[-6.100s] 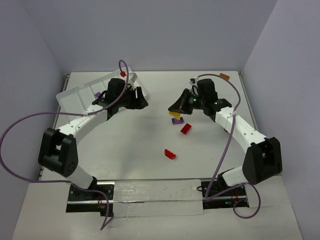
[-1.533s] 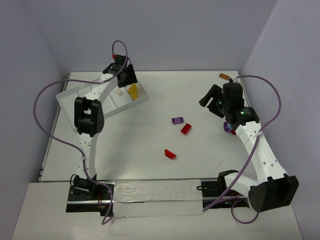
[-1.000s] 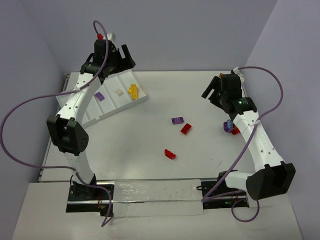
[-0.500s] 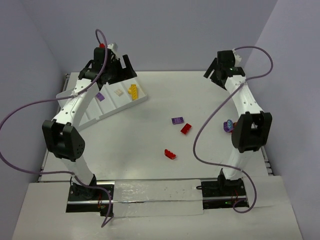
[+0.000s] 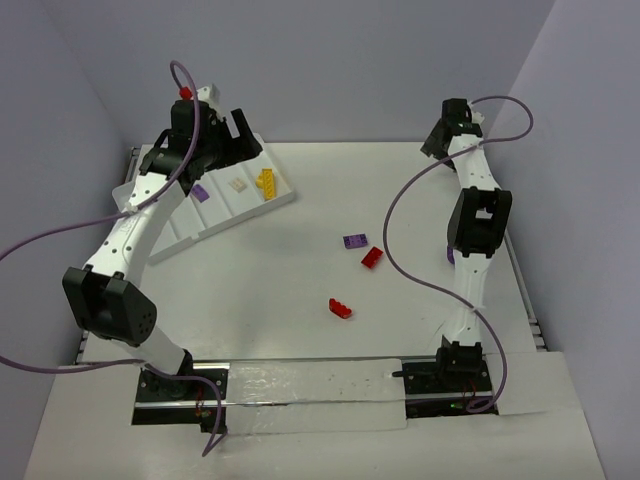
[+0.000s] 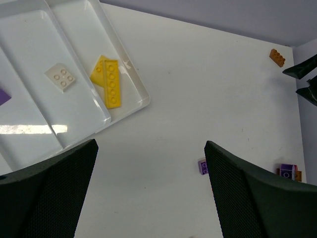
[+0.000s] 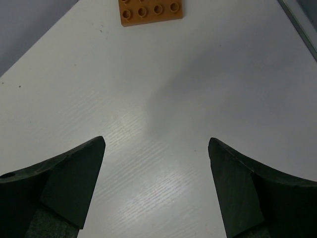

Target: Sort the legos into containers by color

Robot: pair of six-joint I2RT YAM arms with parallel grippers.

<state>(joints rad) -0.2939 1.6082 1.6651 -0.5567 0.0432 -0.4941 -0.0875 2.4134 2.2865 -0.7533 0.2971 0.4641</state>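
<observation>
Orange brick (image 7: 151, 11) lay ahead of your right gripper (image 7: 156, 148), fingers (image 7: 64, 178) spread and empty, its long axis across their gap.

orange lego (image 7: 151, 11), tool (image 7: 156, 141) spread wide, empty

Your left arm (image 5: 125, 235) and right arm (image 5: 474, 290) have white links and chunky black joints. A purple cable (image 5: 386, 230) loops off each. Your left pincer (image 6: 151, 193) has black fingers (image 6: 47, 198) with mesh texture.
</observation>
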